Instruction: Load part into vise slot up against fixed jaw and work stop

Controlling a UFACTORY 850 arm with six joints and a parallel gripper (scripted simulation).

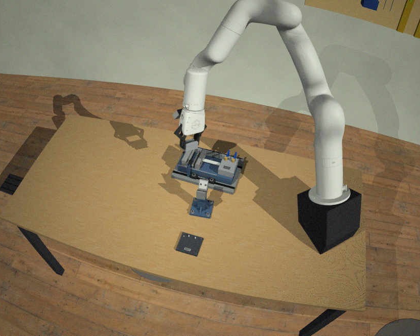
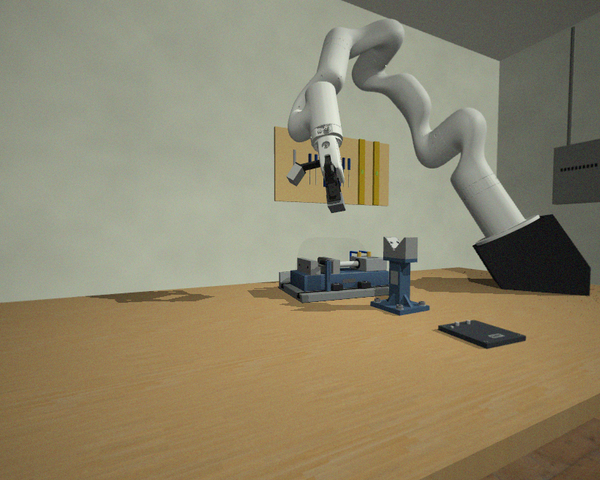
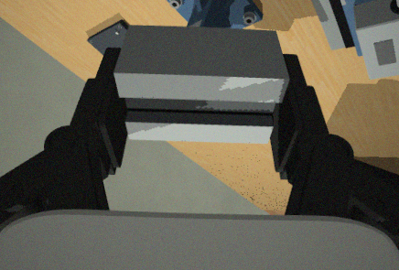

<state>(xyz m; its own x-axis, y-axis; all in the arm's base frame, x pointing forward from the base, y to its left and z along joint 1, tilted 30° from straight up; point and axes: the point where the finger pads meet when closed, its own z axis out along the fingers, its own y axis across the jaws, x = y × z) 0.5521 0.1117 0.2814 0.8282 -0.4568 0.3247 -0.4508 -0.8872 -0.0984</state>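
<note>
My gripper (image 1: 189,140) is shut on the part (image 1: 191,146), a grey rectangular block, and holds it by its two ends. In the wrist view the part (image 3: 200,83) spans between the black fingers, and a dark slot runs along the face turned toward the camera. In the exterior view the gripper (image 2: 333,196) hangs tilted, well above the vise (image 2: 331,277), with the part (image 2: 336,206) at its tip. The vise (image 1: 208,167) stands open and nothing lies between its jaws. The dark infeed plate (image 1: 189,244) lies bare near the table's front.
The blue V-block (image 1: 202,202) stands between the vise and the infeed plate; its base shows in the wrist view (image 3: 213,2). The arm's black base (image 1: 329,216) sits at the table's right. A tool board (image 2: 331,165) hangs on the back wall.
</note>
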